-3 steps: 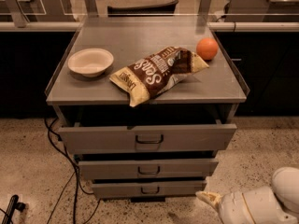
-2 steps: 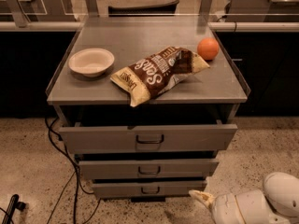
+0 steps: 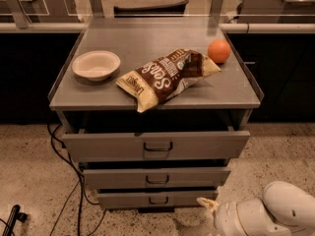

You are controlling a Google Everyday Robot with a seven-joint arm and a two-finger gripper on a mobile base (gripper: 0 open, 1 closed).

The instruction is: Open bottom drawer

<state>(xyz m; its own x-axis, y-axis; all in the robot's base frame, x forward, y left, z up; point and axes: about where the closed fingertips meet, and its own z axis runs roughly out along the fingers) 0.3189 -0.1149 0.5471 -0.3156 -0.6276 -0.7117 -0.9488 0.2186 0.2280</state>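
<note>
Grey metal fronts stack in three under the worktop (image 3: 147, 38). The bottom drawer (image 3: 128, 199), the narrowest and lowest, sits just as we saw it a second ago. We find the end effector (image 3: 207, 204) low at the right, just beside that drawer's right end, having edged leftward since then. We cannot tell whether it is apart or together, and it seems not to touch the front. The bowl (image 3: 96, 64), snack bag (image 3: 167, 75) and orange (image 3: 219, 51) lie unmoved.
</note>
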